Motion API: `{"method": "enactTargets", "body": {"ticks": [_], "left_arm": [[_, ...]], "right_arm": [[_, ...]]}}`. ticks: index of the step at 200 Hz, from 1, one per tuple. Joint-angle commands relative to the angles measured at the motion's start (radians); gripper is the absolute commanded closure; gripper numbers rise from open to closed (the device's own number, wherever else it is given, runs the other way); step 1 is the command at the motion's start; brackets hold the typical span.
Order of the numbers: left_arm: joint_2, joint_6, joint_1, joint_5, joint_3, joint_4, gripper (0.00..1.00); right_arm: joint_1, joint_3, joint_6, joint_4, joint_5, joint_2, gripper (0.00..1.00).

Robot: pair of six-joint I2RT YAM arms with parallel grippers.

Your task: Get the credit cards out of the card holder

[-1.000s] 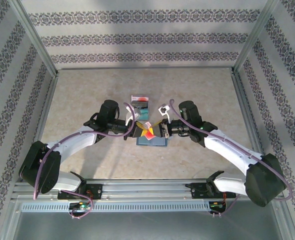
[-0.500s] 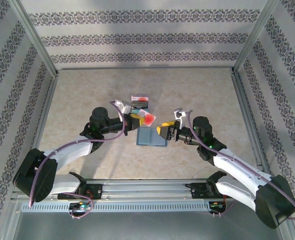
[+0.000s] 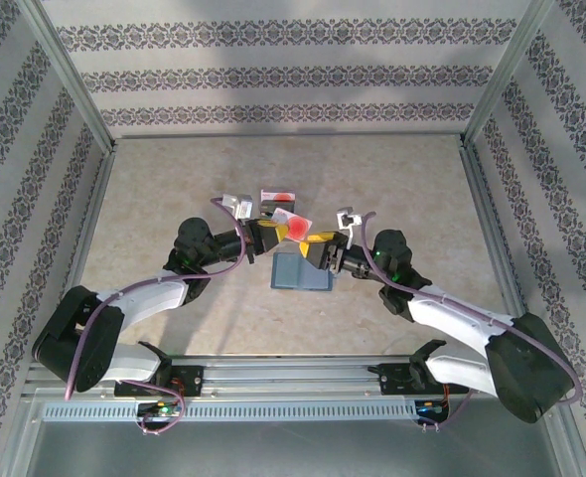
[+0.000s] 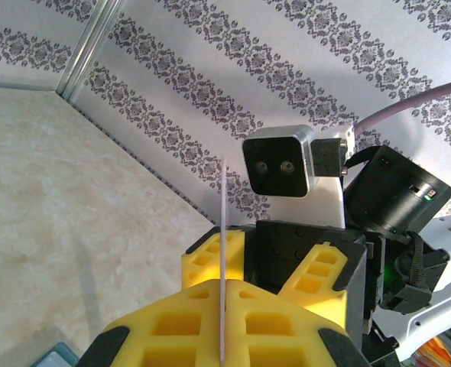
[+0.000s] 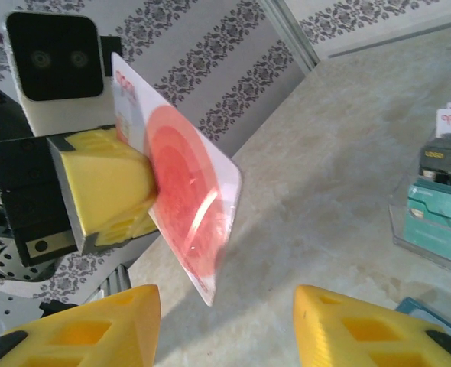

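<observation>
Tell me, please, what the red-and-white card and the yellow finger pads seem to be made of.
Red-and-white card: likely thin glossy plastic, flat with a sheen. Yellow finger pads: probably matte moulded plastic or foam, given their dull ribbed pockets.

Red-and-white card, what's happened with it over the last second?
The left end effector, shut on the red-and-white card, carried it from over the card holder toward the far wall. The right end effector pulled back, then returned toward the card, open. The card holder and the stacked cards beyond it stayed put.
</observation>
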Motion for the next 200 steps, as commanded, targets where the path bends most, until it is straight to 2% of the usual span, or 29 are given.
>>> {"method": "enactTargets", "body": {"ticks": [1, 96, 130, 148, 169, 200], "left_arm": [[0.002, -0.034, 0.009, 0.025, -0.008, 0.094, 1.00], [0.025, -0.047, 0.008, 0.049, 0.001, 0.121, 1.00], [0.029, -0.046, 0.009, 0.044, 0.000, 0.119, 1.00], [0.017, -0.028, 0.010, 0.043, 0.003, 0.093, 0.88], [-0.023, 0.030, 0.017, 0.044, 0.020, 0.007, 0.65], [-0.142, 0.197, 0.038, -0.006, 0.065, -0.259, 0.41]], "right_arm": [[0.009, 0.038, 0.004, 0.111, -0.034, 0.014, 0.51], [0.017, 0.068, 0.030, 0.178, -0.076, 0.070, 0.75], [0.016, 0.067, 0.032, 0.182, -0.077, 0.066, 0.98], [0.014, 0.059, 0.028, 0.174, -0.074, 0.055, 1.00], [0.011, 0.057, 0.012, 0.119, -0.065, 0.032, 1.00], [0.005, 0.055, -0.029, 0.015, -0.041, -0.017, 1.00]]}}
